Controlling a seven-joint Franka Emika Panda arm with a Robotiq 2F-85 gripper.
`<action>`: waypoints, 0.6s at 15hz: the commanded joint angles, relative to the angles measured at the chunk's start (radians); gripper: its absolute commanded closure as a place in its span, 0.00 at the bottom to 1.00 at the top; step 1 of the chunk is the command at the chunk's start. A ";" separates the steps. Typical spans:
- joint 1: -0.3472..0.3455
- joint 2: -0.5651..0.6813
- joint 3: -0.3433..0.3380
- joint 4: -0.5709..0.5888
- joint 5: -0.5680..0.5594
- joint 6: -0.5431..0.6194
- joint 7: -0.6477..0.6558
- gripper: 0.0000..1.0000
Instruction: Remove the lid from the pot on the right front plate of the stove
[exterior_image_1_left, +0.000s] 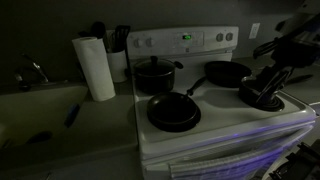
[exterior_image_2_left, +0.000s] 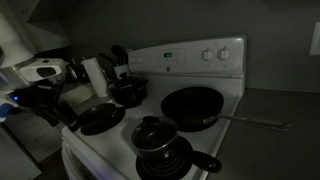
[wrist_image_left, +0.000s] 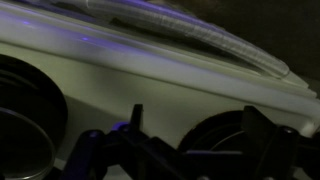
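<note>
The white stove (exterior_image_1_left: 215, 125) shows in both exterior views (exterior_image_2_left: 235, 95). The small dark pot (exterior_image_2_left: 160, 152) stands on its nearest burner with a side handle. The round lid (exterior_image_2_left: 150, 133) rests on it, knob up. My gripper (exterior_image_2_left: 50, 105) hangs off the stove's far side there, apart from the pot. In an exterior view my gripper (exterior_image_1_left: 268, 85) overlaps the pot (exterior_image_1_left: 258, 102), and the lid is hard to make out. In the wrist view my gripper (wrist_image_left: 198, 112) is open and empty. A dark round shape with a thin pale arc, probably the lid (wrist_image_left: 228, 140), lies at the left edge.
A wide black skillet (exterior_image_1_left: 173, 112) sits front left, also seen in the other exterior view (exterior_image_2_left: 100, 120). A taller two-handled pot (exterior_image_1_left: 155, 72) and a big frying pan (exterior_image_1_left: 225, 72) stand at the back. A paper towel roll (exterior_image_1_left: 97, 68) stands on the counter beside the stove.
</note>
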 joint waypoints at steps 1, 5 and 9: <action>-0.008 0.020 -0.094 0.038 -0.077 -0.128 -0.207 0.00; -0.015 0.000 -0.127 0.027 -0.123 -0.147 -0.283 0.00; -0.020 0.000 -0.128 0.030 -0.131 -0.152 -0.288 0.00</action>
